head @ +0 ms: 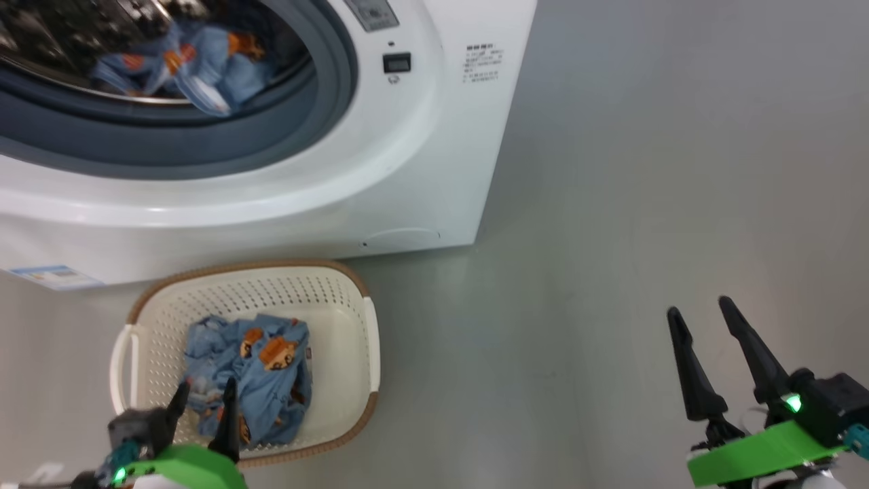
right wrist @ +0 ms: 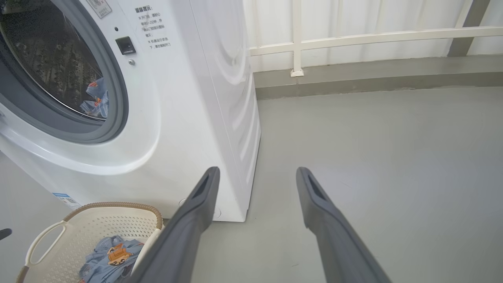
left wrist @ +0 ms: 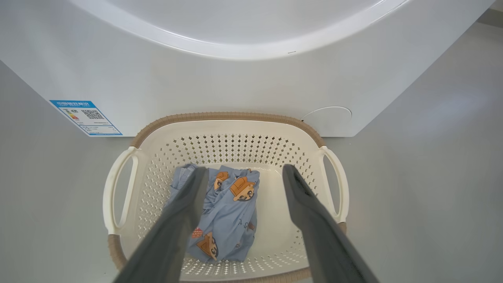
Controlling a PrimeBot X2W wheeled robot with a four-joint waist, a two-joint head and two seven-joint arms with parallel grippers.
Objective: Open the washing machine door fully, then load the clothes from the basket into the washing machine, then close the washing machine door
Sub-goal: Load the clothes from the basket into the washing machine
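L claw (head: 205,397) spread wide, holding nothing, over the basket (head: 339,319). Blue clothes (head: 261,360) lie right under its tips; can't tell if touching. Washing machine (head: 421,156) is ahead of it, more blue fabric (head: 197,64) in the drum (head: 54,34). R claw (head: 699,309) also spread, empty, over floor (head: 611,204), basket well off to its left.

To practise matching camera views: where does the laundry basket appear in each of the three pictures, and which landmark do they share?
Head view: the basket, lower left, in front of the washing machine.
Left wrist view: the basket, lower centre.
Right wrist view: the basket, bottom left corner.
Shared landmark: the blue energy label low on the machine's front.
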